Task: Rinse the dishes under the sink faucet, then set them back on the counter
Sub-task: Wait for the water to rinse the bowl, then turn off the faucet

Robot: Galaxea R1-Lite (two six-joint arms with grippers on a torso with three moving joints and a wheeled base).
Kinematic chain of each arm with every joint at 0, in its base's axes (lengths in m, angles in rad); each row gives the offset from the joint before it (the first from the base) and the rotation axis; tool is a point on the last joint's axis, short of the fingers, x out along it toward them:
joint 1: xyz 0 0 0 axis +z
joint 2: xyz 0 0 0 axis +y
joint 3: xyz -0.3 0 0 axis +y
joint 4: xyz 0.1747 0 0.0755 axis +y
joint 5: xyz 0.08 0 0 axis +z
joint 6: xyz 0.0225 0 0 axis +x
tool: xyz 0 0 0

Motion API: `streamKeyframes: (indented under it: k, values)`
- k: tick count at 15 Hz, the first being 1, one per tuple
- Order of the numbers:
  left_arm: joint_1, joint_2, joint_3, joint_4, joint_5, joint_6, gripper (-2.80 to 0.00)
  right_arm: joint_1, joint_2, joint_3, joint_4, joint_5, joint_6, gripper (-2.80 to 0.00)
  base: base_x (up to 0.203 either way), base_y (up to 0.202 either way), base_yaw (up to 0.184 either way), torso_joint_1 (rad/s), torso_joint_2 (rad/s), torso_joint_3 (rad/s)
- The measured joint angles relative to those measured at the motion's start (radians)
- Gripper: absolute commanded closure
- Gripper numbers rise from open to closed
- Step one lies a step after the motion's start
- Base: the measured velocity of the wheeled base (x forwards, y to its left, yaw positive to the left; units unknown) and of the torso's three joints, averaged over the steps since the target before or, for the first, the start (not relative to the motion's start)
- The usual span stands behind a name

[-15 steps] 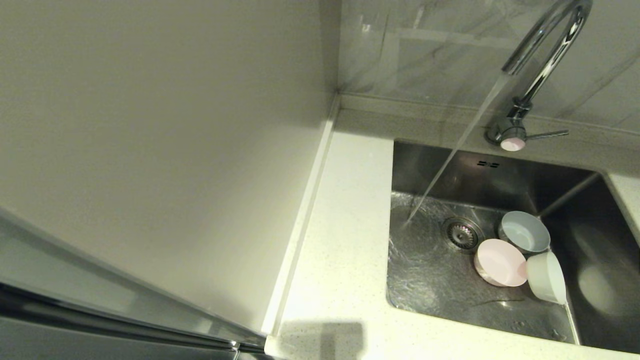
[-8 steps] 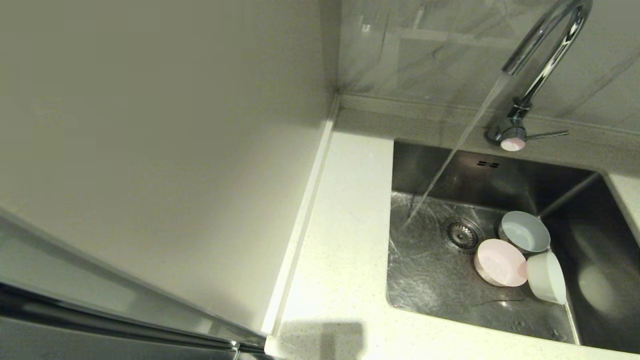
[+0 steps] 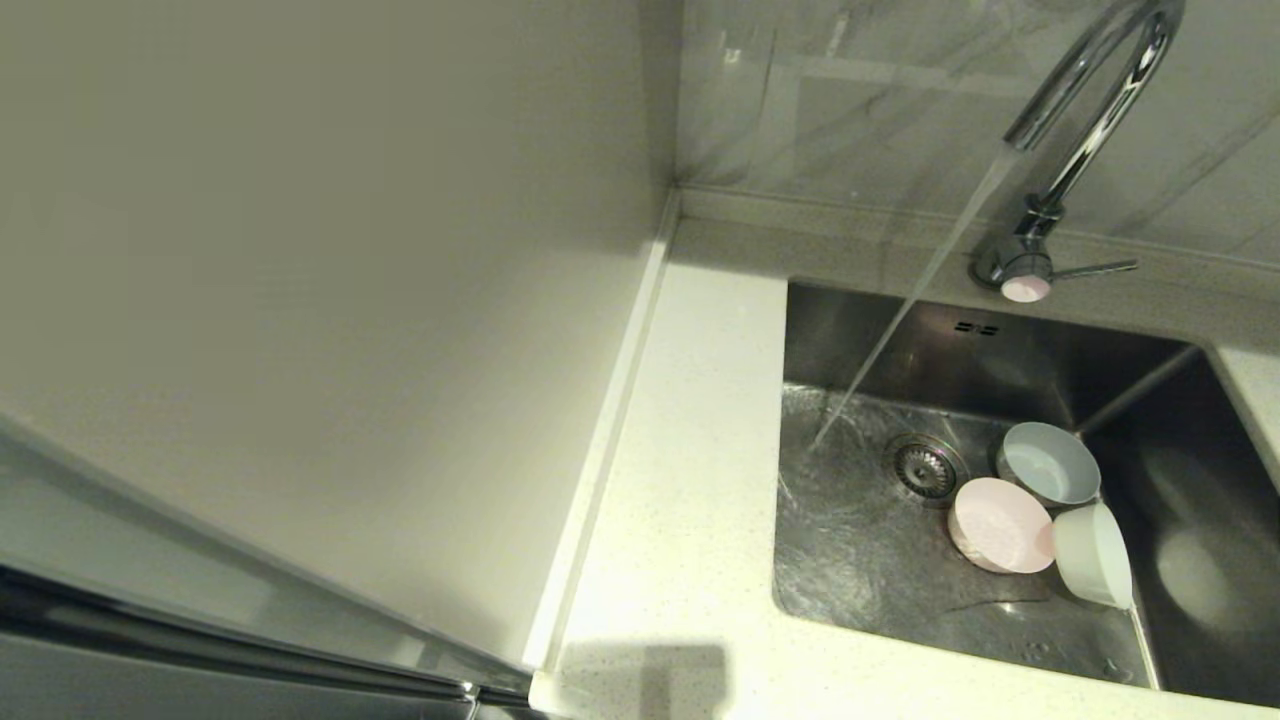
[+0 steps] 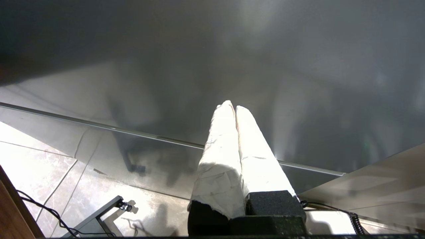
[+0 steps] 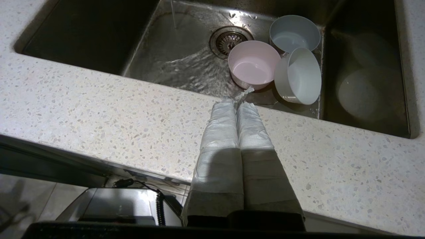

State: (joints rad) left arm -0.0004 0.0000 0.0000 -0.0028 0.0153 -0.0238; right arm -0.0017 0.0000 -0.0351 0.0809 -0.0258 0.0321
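Note:
Three small bowls lie in the steel sink (image 3: 860, 560) right of the drain: a grey-blue bowl (image 3: 1050, 465) (image 5: 295, 33), a pink bowl (image 3: 1000, 525) (image 5: 253, 64) and a white bowl (image 3: 1092, 555) (image 5: 298, 76) tipped on its side. The chrome faucet (image 3: 1085, 130) runs a slanting stream onto the sink floor left of the drain (image 3: 925, 466). My right gripper (image 5: 236, 102) is shut and empty, above the counter's (image 5: 99, 99) front strip, short of the bowls. My left gripper (image 4: 232, 106) is shut and empty, parked low by a dark metal panel. Neither gripper shows in the head view.
A plain beige wall panel (image 3: 300, 300) rises left of the cream counter (image 3: 680, 500). The sink's steel side wall lies right of the bowls. The faucet's thin lever (image 3: 1095, 268) points right. Cables and a metal frame (image 5: 116, 202) sit below the counter's front edge.
Only the running water ripples differently on the sink floor. The bowls and the faucet have not moved.

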Motion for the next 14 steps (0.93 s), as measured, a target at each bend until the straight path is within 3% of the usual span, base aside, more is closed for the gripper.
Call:
streamKeyframes:
  k: [10,14]
  values:
    - [0.0,0.0,0.0,0.0,0.0,0.0,0.0,0.0,0.0,0.0,0.001,-0.001,-0.025,0.0,0.0,0.0,0.0,0.0,0.0,0.0]
    - [0.0,0.0,0.0,0.0,0.0,0.0,0.0,0.0,0.109,-0.139,-0.018,-0.004,0.013,0.0,0.0,0.0,0.0,0.0,0.0,0.0]
